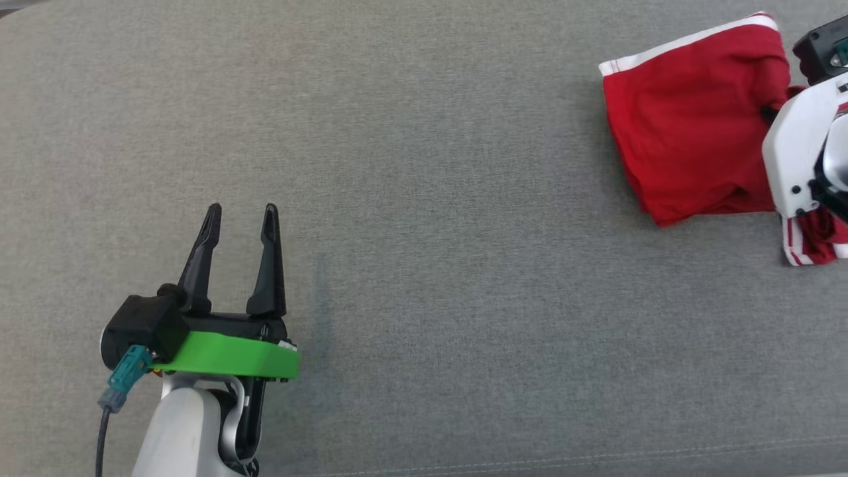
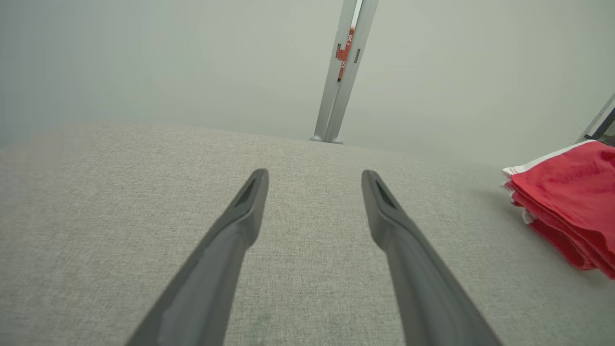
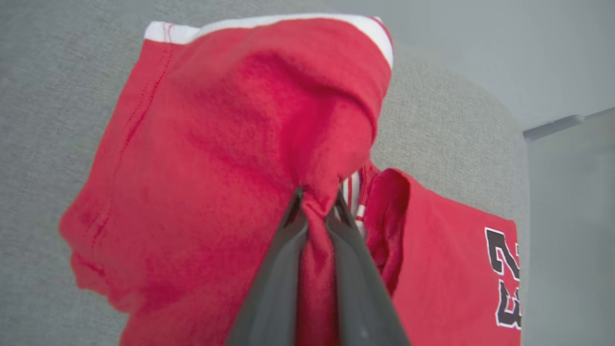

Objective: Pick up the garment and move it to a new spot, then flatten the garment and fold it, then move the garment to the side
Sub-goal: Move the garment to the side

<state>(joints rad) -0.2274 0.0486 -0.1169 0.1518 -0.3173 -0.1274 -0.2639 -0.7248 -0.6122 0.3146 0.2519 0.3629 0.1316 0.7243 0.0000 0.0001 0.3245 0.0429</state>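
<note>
Right claw (image 3: 318, 197) pinches garment (image 3: 216, 144); we'd lift slow and straight so the thin fold doesn't slip out.
Head view: garment bunched at the cushion's (image 1: 424, 165) far right, right claw at its right edge, left claw (image 1: 242, 212) wide and empty, well apart. Left wrist view: we see spread fingers over bare cushion, garment off right. Right wrist view: fingers narrow, clamped on a red fold at the garment's middle, printed part lying beside.
</note>
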